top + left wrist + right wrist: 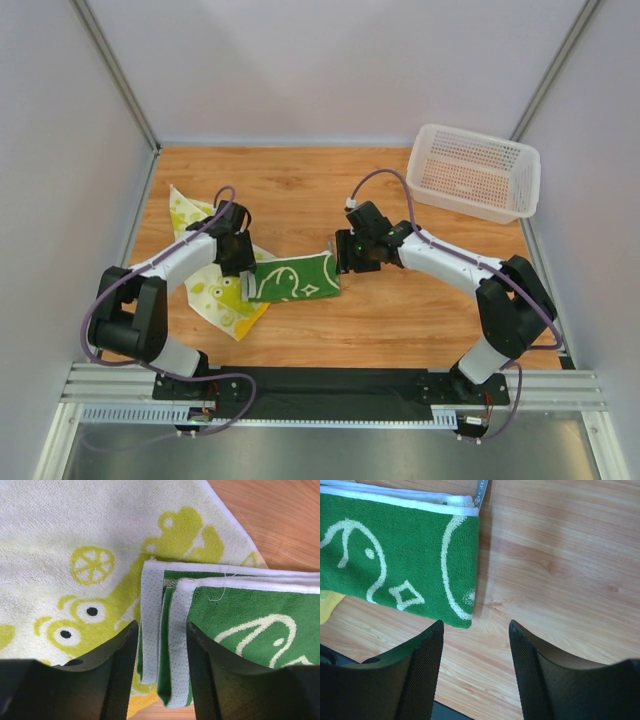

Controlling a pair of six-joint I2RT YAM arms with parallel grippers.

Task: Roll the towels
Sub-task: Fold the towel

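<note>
1. From the top camera you see the whole layout. The dark green towel (300,277) lies folded into a narrow band near the middle of the worktop (400,320). The cream-yellow towel (215,300) is spread flat under its left end. The white basket (470,205) sits well apart at the far right corner.
2. Only the left wrist view shows you the green towel's left end up close. There are several folded layers with white hems, stacked on the cream-yellow cloth's lime frog and citrus print.
3. Only the right wrist view shows you the green towel's right end up close. It has a square corner on bare wood, and a small grey label (481,490) pokes out at the far edge.
4. Your left gripper (161,630) has its jaws apart, straddling the hemmed layers of that left end. You cannot tell whether the fingers (117,675) press the cloth.
5. Your right gripper (476,625) has its jaws apart with only bare wood between them. The green towel's corner lies just ahead of its left finger, not touching it.
6. The green towel's long axis runs left to right across the worktop, with the right end angled slightly away from the arm bases. The cream-yellow towel runs diagonally, from the far left towards the near centre.
</note>
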